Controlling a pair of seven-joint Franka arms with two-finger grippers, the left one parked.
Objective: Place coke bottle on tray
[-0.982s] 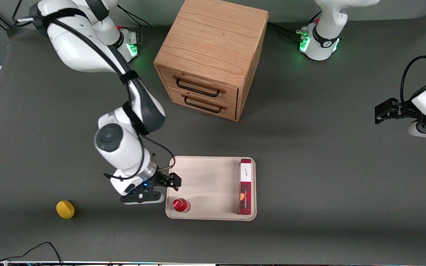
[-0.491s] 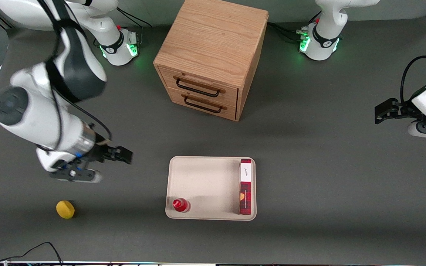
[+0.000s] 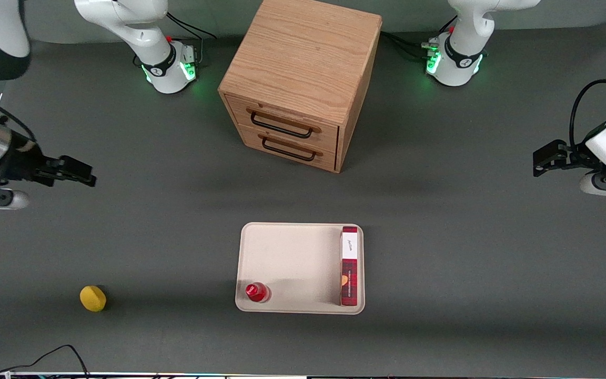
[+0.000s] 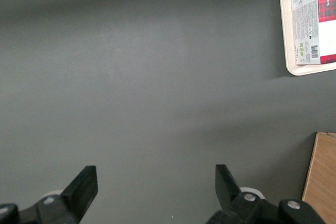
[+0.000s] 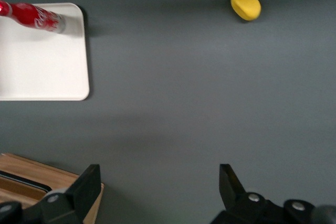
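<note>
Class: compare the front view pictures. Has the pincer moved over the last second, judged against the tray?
Yes. The pincer, open and empty, has drawn away from the tray and the coke bottle standing on it, toward the working arm's end of the table.

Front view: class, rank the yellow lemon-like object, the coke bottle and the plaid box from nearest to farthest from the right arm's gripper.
The gripper is open, at the working arm's end.
1. Yellow object: on the table, nearer the camera.
2. Coke bottle: upright in the tray's corner.
3. Plaid box: along the tray's edge toward the parked arm.
</note>
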